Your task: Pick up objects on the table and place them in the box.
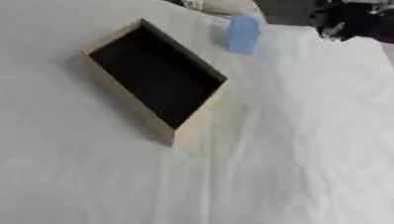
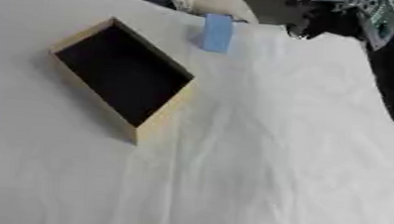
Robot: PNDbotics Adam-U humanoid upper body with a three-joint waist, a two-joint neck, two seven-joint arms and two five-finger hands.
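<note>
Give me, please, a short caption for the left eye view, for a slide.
Open wooden box with a dark inside on a white-covered table, a light blue block standing beyond it; a robot hand in view at the top right.

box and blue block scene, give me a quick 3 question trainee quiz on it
1. True or false: the blue block already lies inside the box.
2. What shows inside the box? A) a dark bare floor B) a blue block C) a robot hand
3. Fill in: the blue block stands on the white cloth, apart from the box, beyond its ____ corner.

Key: 1 false, it stands outside on the cloth. 2 A. 3 right. The right robot hand shows in both views.
</note>
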